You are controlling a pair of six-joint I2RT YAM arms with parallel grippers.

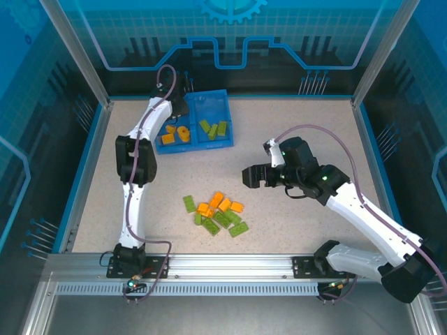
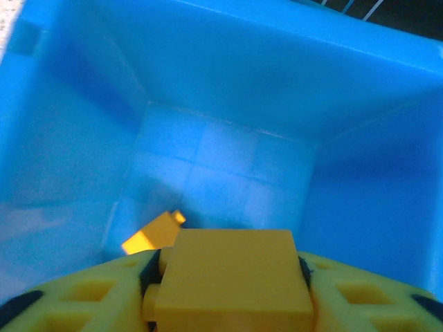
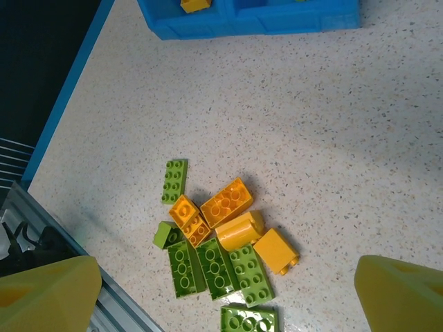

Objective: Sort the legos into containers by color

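My left gripper (image 1: 174,106) hangs low over the left compartment of the blue tray (image 1: 209,95). In the left wrist view its yellow fingers (image 2: 83,297) are opening around an orange brick (image 2: 232,277), and another orange brick (image 2: 152,235) lies on the compartment floor (image 2: 221,166) below. A few orange bricks (image 1: 174,134) lie in the left compartment and green ones (image 1: 213,128) in the right. A mixed pile of orange and green bricks (image 1: 220,213) (image 3: 221,242) sits on the table. My right gripper (image 1: 255,176) (image 3: 228,297) hovers open to the right of the pile, holding nothing.
The tray (image 3: 249,21) stands at the table's back, left of centre. A metal rail (image 1: 223,269) runs along the near edge, just below the pile. Speckled tabletop (image 1: 307,125) stretches to the right of the tray.
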